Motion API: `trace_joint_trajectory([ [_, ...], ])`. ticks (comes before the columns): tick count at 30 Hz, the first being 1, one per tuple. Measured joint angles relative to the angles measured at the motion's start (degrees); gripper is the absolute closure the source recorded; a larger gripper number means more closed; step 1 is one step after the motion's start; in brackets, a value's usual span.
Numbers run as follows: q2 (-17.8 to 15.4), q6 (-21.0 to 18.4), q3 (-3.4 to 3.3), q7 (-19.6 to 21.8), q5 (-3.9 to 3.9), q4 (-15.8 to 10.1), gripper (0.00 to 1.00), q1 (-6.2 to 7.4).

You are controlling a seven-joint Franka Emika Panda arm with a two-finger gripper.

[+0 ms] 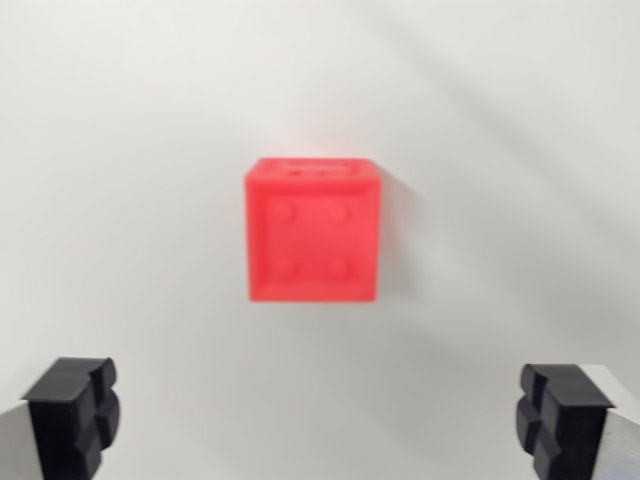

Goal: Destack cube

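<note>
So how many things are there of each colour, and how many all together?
Red: 1, the cube, blurry, so any cube under it can't be told.
Black: 2, the fingertips of the open end effector.
Total: 3.

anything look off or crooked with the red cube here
Nothing stands out. The red cube sits square to the wrist view on the plain white surface, its four studs facing the camera, with no visible damage, though the picture is soft. The open gripper is clear of it, one finger at each lower corner.
</note>
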Motion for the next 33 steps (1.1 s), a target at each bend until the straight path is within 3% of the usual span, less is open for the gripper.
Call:
trace_joint_trajectory([
  [12, -6.8, -8.1, -0.13, 1.9, -2.6, 1.5, 0.0, -0.03],
  [25, -11.8, -15.5, -0.13, 3.0, -3.98, 4.1, 0.0, -0.04],
  [33, -13.8, -19.2, -0.09, 3.3, -4.38, 5.8, 0.0, -0.04],
])
